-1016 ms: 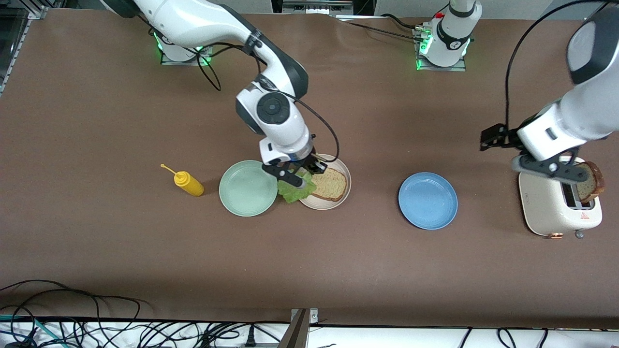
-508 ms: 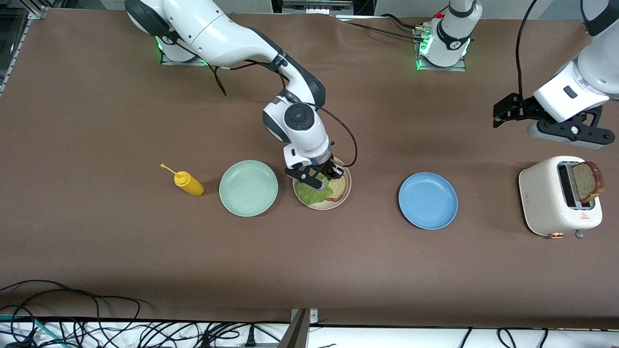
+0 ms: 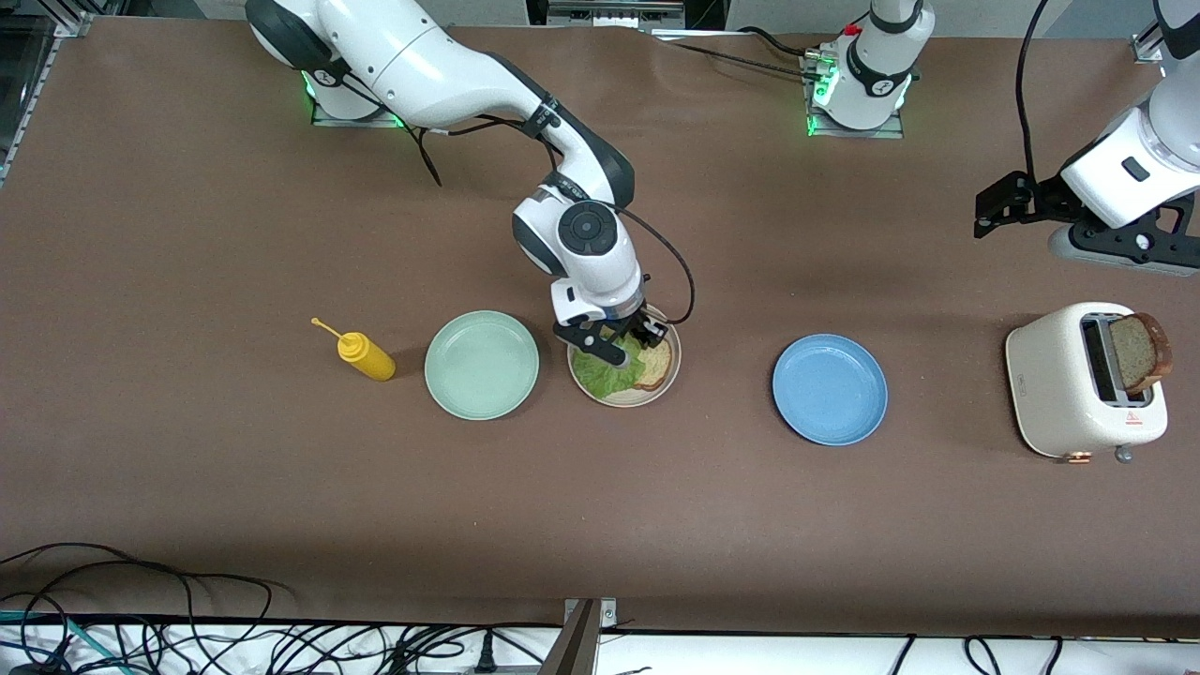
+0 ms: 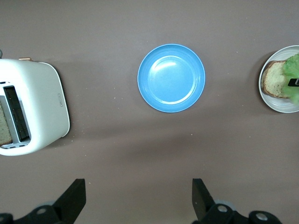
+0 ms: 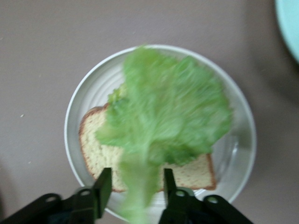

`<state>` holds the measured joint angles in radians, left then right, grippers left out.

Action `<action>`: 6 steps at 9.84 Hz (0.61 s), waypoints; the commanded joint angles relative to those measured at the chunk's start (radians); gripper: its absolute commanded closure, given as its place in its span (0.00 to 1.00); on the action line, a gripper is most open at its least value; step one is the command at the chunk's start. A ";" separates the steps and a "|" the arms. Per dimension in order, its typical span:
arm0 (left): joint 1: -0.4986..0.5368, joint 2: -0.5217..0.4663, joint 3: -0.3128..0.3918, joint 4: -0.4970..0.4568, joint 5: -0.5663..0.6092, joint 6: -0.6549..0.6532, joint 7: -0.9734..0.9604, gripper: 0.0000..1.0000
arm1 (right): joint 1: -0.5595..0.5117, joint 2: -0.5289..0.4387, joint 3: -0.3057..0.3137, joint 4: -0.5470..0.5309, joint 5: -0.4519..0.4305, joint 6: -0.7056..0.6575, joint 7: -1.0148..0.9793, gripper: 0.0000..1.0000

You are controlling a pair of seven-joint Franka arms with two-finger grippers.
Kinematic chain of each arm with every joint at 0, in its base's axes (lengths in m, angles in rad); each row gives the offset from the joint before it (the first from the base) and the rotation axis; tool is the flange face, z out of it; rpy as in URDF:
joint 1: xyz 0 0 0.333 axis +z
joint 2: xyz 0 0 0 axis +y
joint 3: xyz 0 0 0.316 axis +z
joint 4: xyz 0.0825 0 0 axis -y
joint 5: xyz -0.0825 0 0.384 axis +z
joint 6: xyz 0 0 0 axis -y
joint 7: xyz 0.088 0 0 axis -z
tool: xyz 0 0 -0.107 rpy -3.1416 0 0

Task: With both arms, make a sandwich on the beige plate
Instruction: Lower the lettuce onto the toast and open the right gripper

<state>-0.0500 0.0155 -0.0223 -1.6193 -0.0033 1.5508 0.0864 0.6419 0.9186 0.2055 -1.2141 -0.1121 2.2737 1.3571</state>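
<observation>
Now the right gripper (image 5: 133,191) opens, letting the lettuce leaf (image 5: 166,123) drop onto the bread (image 5: 103,144) on the beige plate (image 3: 622,398); the left gripper (image 4: 135,198) waits open above the toaster (image 3: 1078,394).

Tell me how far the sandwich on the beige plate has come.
Done: one bread slice lies on the beige plate. In hand: the right hand, over that plate, has its fingers parted around the lettuce, which covers part of the slice. Left: the second slice stands in the toaster; the left hand, open, hangs above the table near it.
</observation>
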 commanded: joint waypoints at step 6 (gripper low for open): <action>-0.019 -0.020 0.005 -0.013 -0.017 -0.009 -0.007 0.00 | -0.184 -0.222 0.006 0.005 -0.009 -0.449 -0.203 0.00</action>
<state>-0.0619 0.0155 -0.0236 -1.6194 -0.0034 1.5500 0.0861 0.5048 0.7548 0.1988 -1.1908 -0.1128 1.9059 1.2308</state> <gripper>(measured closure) 0.000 0.000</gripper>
